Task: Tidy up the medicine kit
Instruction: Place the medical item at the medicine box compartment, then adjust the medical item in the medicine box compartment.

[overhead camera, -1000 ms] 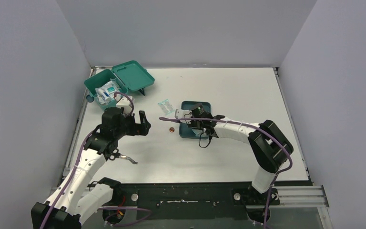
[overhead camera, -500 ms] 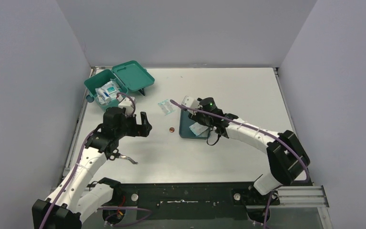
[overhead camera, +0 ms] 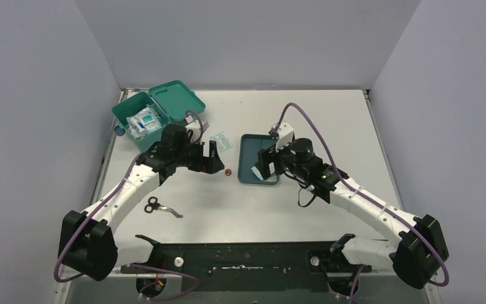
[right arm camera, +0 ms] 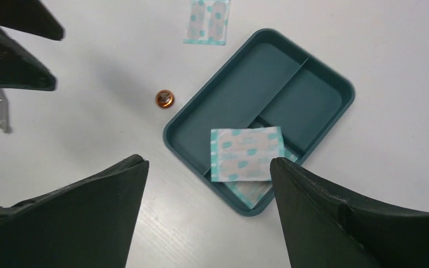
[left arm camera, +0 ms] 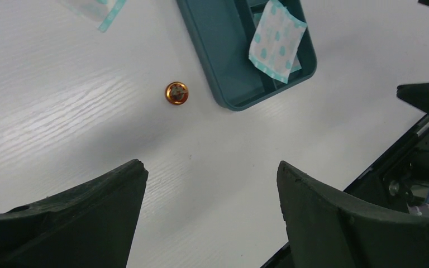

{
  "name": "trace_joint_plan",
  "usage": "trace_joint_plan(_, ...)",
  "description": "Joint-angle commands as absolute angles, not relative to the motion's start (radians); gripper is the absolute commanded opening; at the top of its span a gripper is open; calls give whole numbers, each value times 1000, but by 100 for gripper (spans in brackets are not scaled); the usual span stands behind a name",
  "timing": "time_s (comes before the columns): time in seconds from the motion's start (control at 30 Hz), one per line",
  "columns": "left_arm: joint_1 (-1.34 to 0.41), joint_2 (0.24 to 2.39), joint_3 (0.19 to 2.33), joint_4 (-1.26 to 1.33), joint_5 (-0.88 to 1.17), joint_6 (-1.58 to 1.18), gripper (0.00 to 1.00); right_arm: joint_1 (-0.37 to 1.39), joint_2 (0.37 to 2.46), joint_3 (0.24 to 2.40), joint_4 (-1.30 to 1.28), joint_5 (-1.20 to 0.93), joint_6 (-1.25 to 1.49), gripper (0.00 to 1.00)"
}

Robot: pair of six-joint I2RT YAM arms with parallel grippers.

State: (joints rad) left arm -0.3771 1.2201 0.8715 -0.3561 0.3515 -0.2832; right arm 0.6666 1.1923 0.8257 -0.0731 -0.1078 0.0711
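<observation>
The medicine kit (overhead camera: 125, 109), a teal box, stands open at the back left with its lid (overhead camera: 178, 100) thrown back and white packets (overhead camera: 142, 121) inside. My left gripper (overhead camera: 213, 159) (left arm camera: 210, 166) is open and empty, hovering just left of a small copper disc (overhead camera: 227, 171) (left arm camera: 176, 92) (right arm camera: 165, 99). My right gripper (overhead camera: 264, 163) (right arm camera: 208, 161) is open and empty above the near edge of the darker divided tray (overhead camera: 253, 147) (right arm camera: 240, 95) (left arm camera: 218, 50). Plaster packets (right arm camera: 247, 153) (left arm camera: 276, 39) lie in the tray's near compartment.
One plaster packet (overhead camera: 220, 140) (right arm camera: 206, 21) lies on the table between the kit and the tray. Scissors (overhead camera: 161, 206) lie near the left arm. Grey walls close in the table on three sides.
My right gripper opened, left a plaster packet in the tray and rose above it. My left arm swung right, from near the scissors to beside the copper disc.
</observation>
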Motion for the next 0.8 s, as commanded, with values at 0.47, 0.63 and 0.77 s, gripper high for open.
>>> trace_joint_plan(0.47, -587, 1700, 1154, -58, 418, -416, 65, 667, 916, 806, -426, 41, 547, 100)
trace_joint_plan(0.63, -594, 1805, 1212, -22, 425, -427, 58, 665, 901, 817, -462, 53, 563, 100)
trace_joint_plan(0.77, -594, 1858, 1241, -14, 446, -420, 56, 664, 881, 813, -465, 40, 577, 100)
